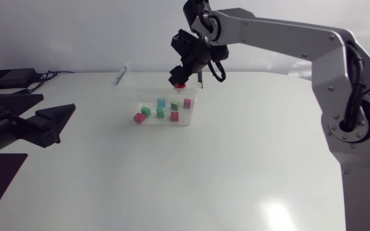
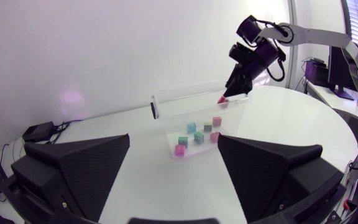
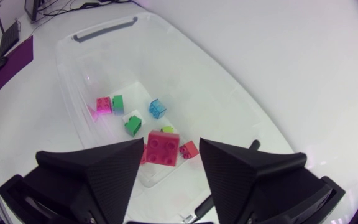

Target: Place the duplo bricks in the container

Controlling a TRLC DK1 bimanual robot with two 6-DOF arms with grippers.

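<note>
Right gripper [image 3: 171, 144]: fingers spread, standing over the open container [image 3: 104, 28]. The red brick [image 3: 162, 148] sits between them, studs toward the wrist camera. It lies against one finger, while a gap shows at the other, so it is not pinched from both sides. In the head view the same brick [image 1: 180, 84] hangs just under the fingertips, above the container's far end [image 1: 191, 110].

Left gripper [image 2: 174, 137]: fingers wide apart and empty, well apart from the container and at the table's left side.

Handling (judged): the brick is probably light, hard moulded plastic, stiff and not fragile. Its smooth side walls may be somewhat slippery. The best hold is across two opposite flat sides, not on the studs or a corner. A short fall into the container should do it no harm. The container itself looks thin and light, and likely to slide if knocked.

The other bricks [image 1: 161, 102], red, green, blue and pink, lie scattered on the container floor.

Hard to make out: the clear walls almost vanish against the white table. The red brick at the near corner [image 1: 139, 117] lies inside. In the right wrist view, the fingers and the red brick cover part of the floor.
</note>
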